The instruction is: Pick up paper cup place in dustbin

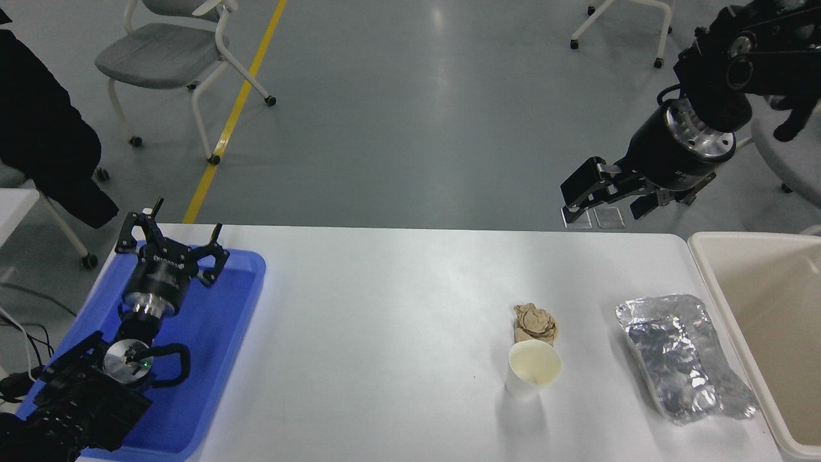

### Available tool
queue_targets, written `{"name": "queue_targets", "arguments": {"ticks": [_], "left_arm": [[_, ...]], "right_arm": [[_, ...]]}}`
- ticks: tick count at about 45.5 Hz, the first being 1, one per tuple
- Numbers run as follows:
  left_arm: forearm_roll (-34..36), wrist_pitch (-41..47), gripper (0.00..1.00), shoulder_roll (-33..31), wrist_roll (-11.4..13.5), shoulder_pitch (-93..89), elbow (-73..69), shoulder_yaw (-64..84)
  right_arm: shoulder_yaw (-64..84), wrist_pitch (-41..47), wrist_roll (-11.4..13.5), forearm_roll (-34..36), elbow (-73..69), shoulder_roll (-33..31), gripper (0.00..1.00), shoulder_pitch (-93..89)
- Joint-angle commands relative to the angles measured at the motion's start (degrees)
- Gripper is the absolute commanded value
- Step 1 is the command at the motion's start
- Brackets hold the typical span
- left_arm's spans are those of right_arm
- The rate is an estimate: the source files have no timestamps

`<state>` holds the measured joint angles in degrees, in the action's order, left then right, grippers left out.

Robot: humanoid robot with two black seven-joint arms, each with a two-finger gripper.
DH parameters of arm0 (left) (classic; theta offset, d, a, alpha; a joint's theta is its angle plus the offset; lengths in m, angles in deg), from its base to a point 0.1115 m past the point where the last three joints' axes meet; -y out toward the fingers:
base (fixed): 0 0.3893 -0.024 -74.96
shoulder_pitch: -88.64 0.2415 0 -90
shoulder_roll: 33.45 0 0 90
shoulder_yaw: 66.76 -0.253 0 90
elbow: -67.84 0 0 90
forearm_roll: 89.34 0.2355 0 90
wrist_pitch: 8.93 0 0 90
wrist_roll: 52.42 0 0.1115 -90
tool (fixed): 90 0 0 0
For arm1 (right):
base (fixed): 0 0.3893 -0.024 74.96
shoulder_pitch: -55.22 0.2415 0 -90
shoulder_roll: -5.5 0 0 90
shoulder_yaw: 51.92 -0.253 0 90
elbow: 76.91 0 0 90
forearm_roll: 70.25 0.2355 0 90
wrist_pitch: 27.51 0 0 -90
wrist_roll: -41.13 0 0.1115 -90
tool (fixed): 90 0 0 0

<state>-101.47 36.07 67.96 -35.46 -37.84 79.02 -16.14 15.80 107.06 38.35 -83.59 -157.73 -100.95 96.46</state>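
The paper cup (534, 370) stands upright on the table (397, 308), touching a brown paper ball (535, 323), with crinkly foil (680, 356) between it and the dustbin (712, 282). My right claw (603, 199) hangs high past the table's far edge, open and empty. I think I'm just reaching. Next I must come down over the cup. My left claw (172, 240) rests open over the blue tray (218, 321).

Table (397, 308) layout: tray (192, 410) at the left edge, running to the near left corner, left gripper (172, 247) parked over its far end. Paper cup (534, 369) upright right of centre, toward the near edge; paper ball (535, 323) just behind it, touching or nearly so. Foil bag (680, 359) right of both, near the right edge. Dustbin (712, 282) just off the right edge. Right gripper (606, 199) in the air beyond the far edge, toward the far right corner.
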Motion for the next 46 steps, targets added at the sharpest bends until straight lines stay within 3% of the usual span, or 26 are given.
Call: {"name": "queue_targets", "arguments": {"ticks": [1, 9, 29, 37, 46], "left_arm": [[0.0, 0.0, 1.00, 0.0, 0.0, 0.0, 0.0, 0.0], [0.0, 0.0, 1.00, 0.0, 0.0, 0.0, 0.0, 0.1], [0.0, 0.0, 1.00, 0.0, 0.0, 0.1, 0.0, 0.1], [0.0, 0.0, 1.00, -0.3, 0.0, 0.0, 0.0, 0.1], [0.0, 0.0, 1.00, -0.4, 0.0, 0.0, 0.0, 0.1]], "right_arm": [[8.4, 0.4, -0.1, 9.9, -7.0, 5.8, 1.00, 6.6], [10.7, 0.4, -0.2, 16.2, -7.2, 6.8, 1.00, 7.6], [10.7, 0.4, -0.3, 15.8, -7.4, 7.0, 1.00, 6.8], [7.8, 0.4, -0.5, 14.6, -6.1, 7.0, 1.00, -1.6], [1.6, -4.4, -0.4, 6.8, 0.8, 6.6, 1.00, -14.2]]}}
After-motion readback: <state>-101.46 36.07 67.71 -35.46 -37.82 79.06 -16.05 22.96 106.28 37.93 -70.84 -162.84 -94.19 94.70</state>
